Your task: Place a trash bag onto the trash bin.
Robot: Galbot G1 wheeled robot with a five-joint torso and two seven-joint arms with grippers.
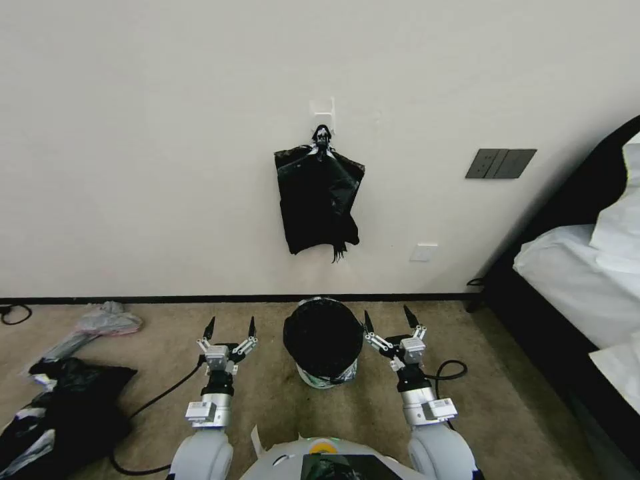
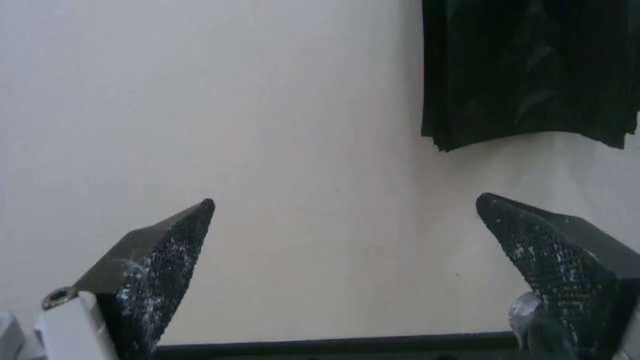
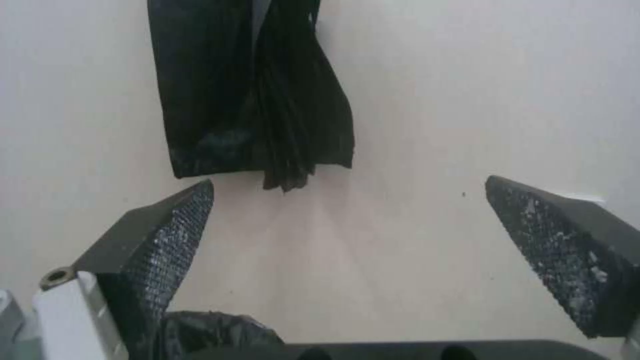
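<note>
Both grippers hang spread over bare carpet (image 1: 267, 400); the lined bin (image 1: 325, 340) stands between them, the bundle (image 1: 319, 200) on the wall ahead.

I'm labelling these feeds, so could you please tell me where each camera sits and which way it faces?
Head: on the robot's head, looking down at the trash bin lined with the trash bag; both arms show.
Left wrist: faces the wall past the open left gripper.
Right wrist: faces the wall past the open right gripper.
Shared: the hanging bundle of bags.
</note>
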